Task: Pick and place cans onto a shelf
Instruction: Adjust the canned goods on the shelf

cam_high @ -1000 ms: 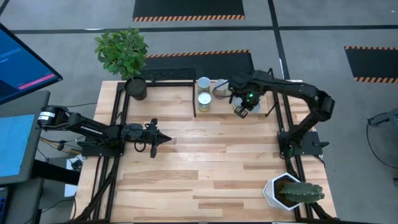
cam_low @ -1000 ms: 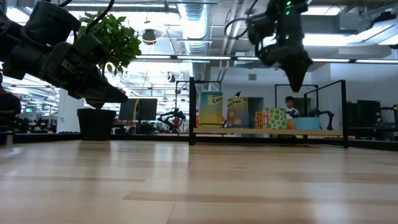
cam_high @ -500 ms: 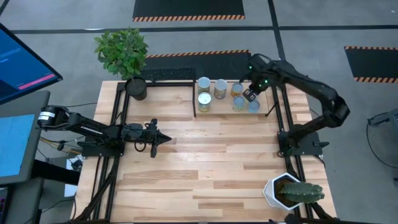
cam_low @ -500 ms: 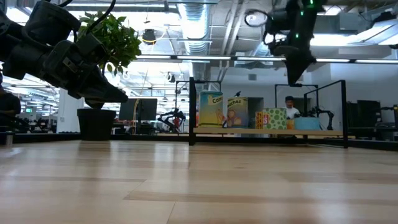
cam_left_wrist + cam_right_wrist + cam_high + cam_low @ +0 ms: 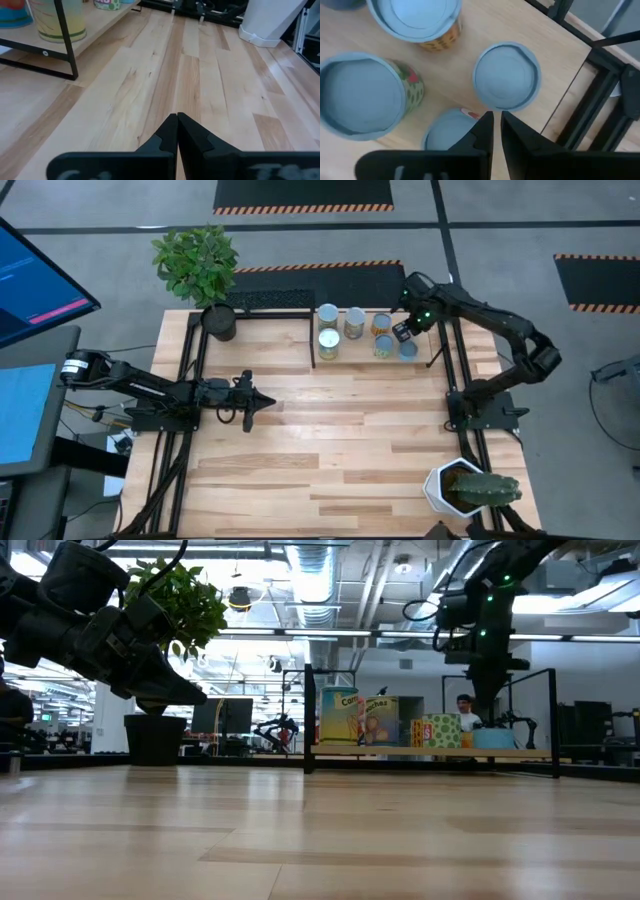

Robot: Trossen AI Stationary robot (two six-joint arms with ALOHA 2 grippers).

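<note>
Several cans [image 5: 355,322] stand upright on the shelf's wooden board [image 5: 360,354] at the table's far side; in the low view they stand in a row [image 5: 378,720]. My right gripper [image 5: 405,330] hovers above the cans at the shelf's right end, fingers pointing down, slightly open and empty. Its wrist view [image 5: 496,119] looks down on pale-blue can tops [image 5: 506,75]. My left gripper [image 5: 266,404] is shut and empty above the table's left middle; it also shows in its wrist view [image 5: 177,118] and the low view [image 5: 188,696].
A black plant pot [image 5: 220,321] with a green plant stands at the far left by the shelf's black rods [image 5: 65,30]. A white cactus pot [image 5: 456,486] stands at the near right corner. Bare tabletop [image 5: 340,440] lies between the arms.
My right gripper has gone from above the shelf's front edge toward the table's far right, and now stands over the cans at the shelf's right end. My left arm has kept still.
</note>
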